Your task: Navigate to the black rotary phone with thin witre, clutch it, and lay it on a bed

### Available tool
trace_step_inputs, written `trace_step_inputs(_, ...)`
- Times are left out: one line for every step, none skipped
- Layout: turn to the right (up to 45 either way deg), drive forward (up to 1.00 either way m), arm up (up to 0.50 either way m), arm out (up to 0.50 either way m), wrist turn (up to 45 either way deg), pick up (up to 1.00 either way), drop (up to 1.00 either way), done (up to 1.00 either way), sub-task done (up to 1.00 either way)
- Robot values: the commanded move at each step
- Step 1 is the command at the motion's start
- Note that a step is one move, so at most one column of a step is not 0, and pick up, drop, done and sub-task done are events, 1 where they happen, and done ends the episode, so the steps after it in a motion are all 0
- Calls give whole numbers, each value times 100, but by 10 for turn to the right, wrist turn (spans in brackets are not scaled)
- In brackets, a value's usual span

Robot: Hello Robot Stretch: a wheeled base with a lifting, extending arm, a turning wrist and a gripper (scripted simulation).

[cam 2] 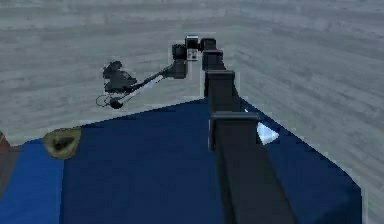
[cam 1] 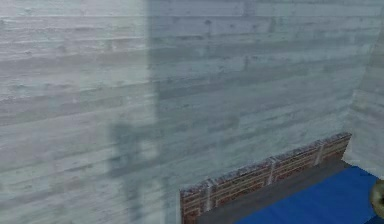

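Nearest in the arm side view lies the bed point(cam 2: 140, 175), its dark blue cover spreading across the lower half of the picture. The arm point(cam 2: 240, 150) rises over the cover as a dark square bar from the bottom edge, just right of the middle. On the cover toward the arm side view's left sits a small yellowish thing point(cam 2: 65, 142). Just right of the arm lies a small pale patch point(cam 2: 266, 134), too small to name. Farther out, past the bed's far edge, the arm ends at two white squares point(cam 2: 200, 44) with black marks. From there the gripper point(cam 2: 130, 93) reaches toward the arm side view's left. At its far end hangs the black phone point(cam 2: 118, 73), clear of the cover, with only wall behind it, so the gripper holds it. A thin wire point(cam 2: 104, 100) loops down beneath the phone. How the fingers are set on the phone cannot be told. Behind all this stands a grey plank wall point(cam 2: 320, 60). In the forward view the bed point(cam 1: 330, 197) shows at the lower right as a blue corner. Along its side runs a brown and red patterned band point(cam 1: 262, 180). The yellowish thing point(cam 1: 379, 190) shows at the forward view's right edge. Beyond rises the same pale plank wall point(cam 1: 150, 80).
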Motion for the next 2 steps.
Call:
trace_step_inputs(0,0,0,0,450,0,0,0,0)
trace_step_inputs(0,0,0,0,240,0,0,0,0)
